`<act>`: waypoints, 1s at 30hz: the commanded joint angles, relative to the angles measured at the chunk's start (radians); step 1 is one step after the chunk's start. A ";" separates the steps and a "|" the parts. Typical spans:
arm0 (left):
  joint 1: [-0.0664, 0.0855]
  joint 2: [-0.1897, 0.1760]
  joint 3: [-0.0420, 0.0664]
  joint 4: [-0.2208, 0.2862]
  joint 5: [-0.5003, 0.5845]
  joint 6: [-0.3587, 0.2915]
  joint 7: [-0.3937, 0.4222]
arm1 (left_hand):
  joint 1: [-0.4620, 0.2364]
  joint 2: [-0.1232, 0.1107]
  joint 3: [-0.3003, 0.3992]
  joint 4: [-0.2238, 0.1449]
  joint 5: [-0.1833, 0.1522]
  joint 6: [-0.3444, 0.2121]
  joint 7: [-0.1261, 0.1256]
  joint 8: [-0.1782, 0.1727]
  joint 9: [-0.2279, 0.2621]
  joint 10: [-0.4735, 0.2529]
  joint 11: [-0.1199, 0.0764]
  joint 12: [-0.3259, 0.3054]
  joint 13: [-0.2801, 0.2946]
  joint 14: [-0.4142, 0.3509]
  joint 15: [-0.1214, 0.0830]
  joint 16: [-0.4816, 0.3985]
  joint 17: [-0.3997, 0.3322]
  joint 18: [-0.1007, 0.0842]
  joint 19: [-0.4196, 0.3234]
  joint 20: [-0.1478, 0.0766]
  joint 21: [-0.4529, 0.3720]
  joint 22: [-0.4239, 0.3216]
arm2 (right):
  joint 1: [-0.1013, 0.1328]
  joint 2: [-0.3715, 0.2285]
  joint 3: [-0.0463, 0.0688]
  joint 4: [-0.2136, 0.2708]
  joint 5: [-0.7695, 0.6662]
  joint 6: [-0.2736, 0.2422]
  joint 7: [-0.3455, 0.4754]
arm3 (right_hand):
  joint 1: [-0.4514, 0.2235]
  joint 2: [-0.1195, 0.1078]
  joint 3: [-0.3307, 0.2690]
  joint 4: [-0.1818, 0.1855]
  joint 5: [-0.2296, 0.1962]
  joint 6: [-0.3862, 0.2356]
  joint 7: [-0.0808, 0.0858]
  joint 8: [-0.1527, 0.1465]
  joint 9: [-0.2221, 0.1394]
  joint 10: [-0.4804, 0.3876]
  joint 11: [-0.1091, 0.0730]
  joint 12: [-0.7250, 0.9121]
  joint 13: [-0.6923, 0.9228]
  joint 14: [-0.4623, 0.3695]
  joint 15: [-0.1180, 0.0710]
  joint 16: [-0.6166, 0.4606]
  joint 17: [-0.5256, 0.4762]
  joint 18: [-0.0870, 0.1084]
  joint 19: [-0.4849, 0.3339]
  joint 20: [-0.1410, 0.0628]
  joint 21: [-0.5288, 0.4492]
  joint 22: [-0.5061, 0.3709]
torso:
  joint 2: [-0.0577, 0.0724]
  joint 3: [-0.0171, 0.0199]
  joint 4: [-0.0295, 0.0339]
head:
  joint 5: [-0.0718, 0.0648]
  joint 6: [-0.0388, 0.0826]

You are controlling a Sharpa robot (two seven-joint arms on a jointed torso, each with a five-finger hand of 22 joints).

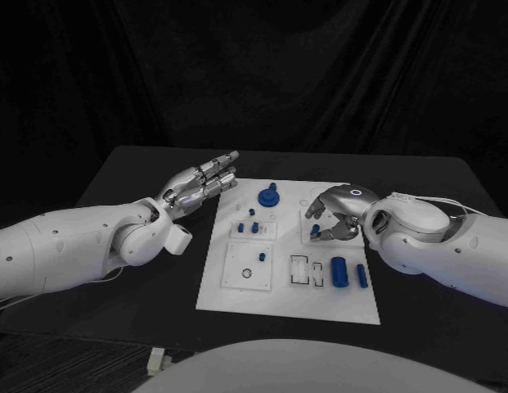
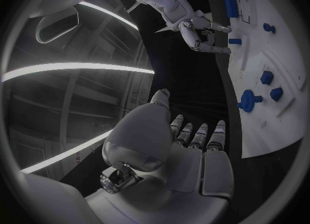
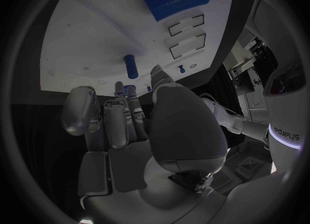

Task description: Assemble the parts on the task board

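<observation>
The right hand (image 1: 339, 214) sits over the right-middle of the board (image 1: 289, 295), its fingers (image 1: 320, 206) curled downward above a raised white block there. From behind that wrist, the fingers (image 3: 123, 118) reach toward a small blue peg (image 3: 131, 66) on the plate, with another bit of blue right at the tips; I cannot tell whether they are pinching it or only touching it.

The left hand (image 1: 202, 182) hovers off the board's upper left corner, fingers (image 1: 221, 168) stretched out straight and side by side, grasping nothing. The view from that wrist shows the same flat palm (image 2: 187, 157) and released fingers (image 2: 208, 133) above the dark desk (image 1: 136, 172), just beside the board's edge.

The board lies in the centre of the frame. Near its top edge stands a round blue knob (image 1: 269, 196). Below that are two small blue pieces (image 1: 247, 226) on an oblong inset. In the lower right of the plate lie a blue cylinder (image 1: 339, 271) and a thinner blue pin (image 1: 361, 276), beside two outlined slots (image 1: 301, 268). A ring (image 1: 248, 273) lies in the lower left inset.
</observation>
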 commanded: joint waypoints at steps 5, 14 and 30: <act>-0.002 0.002 0.001 0.002 0.006 0.008 0.013 | 0.005 0.004 0.000 -0.008 0.005 0.001 0.008 0.006 0.001 0.001 0.005 -0.003 -0.001 0.000 0.003 -0.003 -0.001 0.009 0.006 -0.001 0.001 0.000 | -0.016 0.012 0.001 -0.022 0.001 0.026 0.002 | 0.075 0.034 0.023 -0.055 0.111 0.044 -0.003 0.009 0.003 0.033 -0.006 0.006 0.001 0.044 -0.009 -0.011 -0.004 -0.007 -0.007 -0.008 0.001 0.149 | 0.000 0.0001 -0.0005 | 0.001 0.000; -0.003 0.004 0.001 0.001 0.006 0.010 0.012 | 0.006 0.003 0.000 -0.011 0.009 0.002 0.011 0.006 0.001 0.001 0.004 -0.003 -0.001 0.000 0.005 -0.003 -0.001 0.009 0.007 -0.001 0.001 0.000 | -0.021 0.027 0.001 -0.047 0.001 0.031 0.015 | 0.087 0.046 0.034 -0.071 0.127 0.078 0.001 0.014 0.005 0.061 -0.011 0.008 0.002 0.037 -0.013 -0.026 -0.023 -0.004 -0.014 -0.012 -0.014 0.145 | 0.000 -0.0001 0.0001 | -0.003 0.000; -0.005 0.007 0.001 -0.002 0.006 0.013 0.010 | 0.008 0.005 0.002 -0.016 0.014 0.003 0.013 0.006 0.001 0.001 0.005 -0.003 -0.001 0.000 0.006 -0.003 -0.001 0.009 0.007 -0.001 0.001 0.000 | -0.024 0.037 0.001 -0.056 0.001 0.014 0.047 | 0.115 0.051 0.080 -0.079 0.123 0.165 0.001 0.032 0.017 0.148 -0.033 0.010 0.002 0.038 -0.030 -0.030 -0.027 -0.005 -0.014 -0.026 -0.007 0.146 | 0.000 -0.0001 -0.0005 | 0.001 0.000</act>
